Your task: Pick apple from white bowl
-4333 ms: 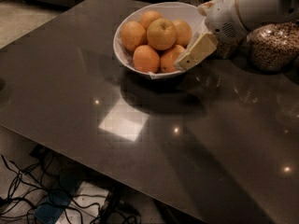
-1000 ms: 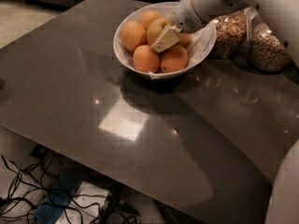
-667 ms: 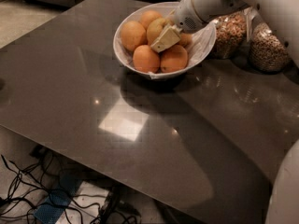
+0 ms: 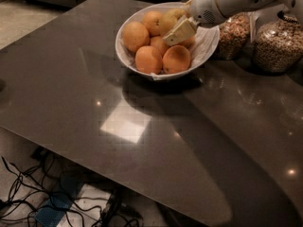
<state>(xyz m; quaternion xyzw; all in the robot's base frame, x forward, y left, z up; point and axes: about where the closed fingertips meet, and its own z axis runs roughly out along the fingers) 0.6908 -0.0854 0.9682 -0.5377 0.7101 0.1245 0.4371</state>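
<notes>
The white bowl (image 4: 206,42) stands on the dark table at the back. The yellowish apple (image 4: 166,21) sits high in the pile, slightly above the oranges. My gripper (image 4: 177,30) reaches in from the upper right and is shut on the apple. One cream finger (image 4: 181,31) lies across the apple's front right side; the other finger is hidden behind the fruit. Several oranges (image 4: 148,59) fill the rest of the bowl.
Two glass jars of nuts or grains (image 4: 277,44) stand right of the bowl, under and behind my white arm (image 4: 232,1). The dark table (image 4: 94,93) spreads toward the front, its edge (image 4: 94,167) over floor cables (image 4: 57,197).
The gripper came in from the bowl's right side onto the apple. Over the last second the apple has risen a little with the gripper, while the oranges stayed put.
</notes>
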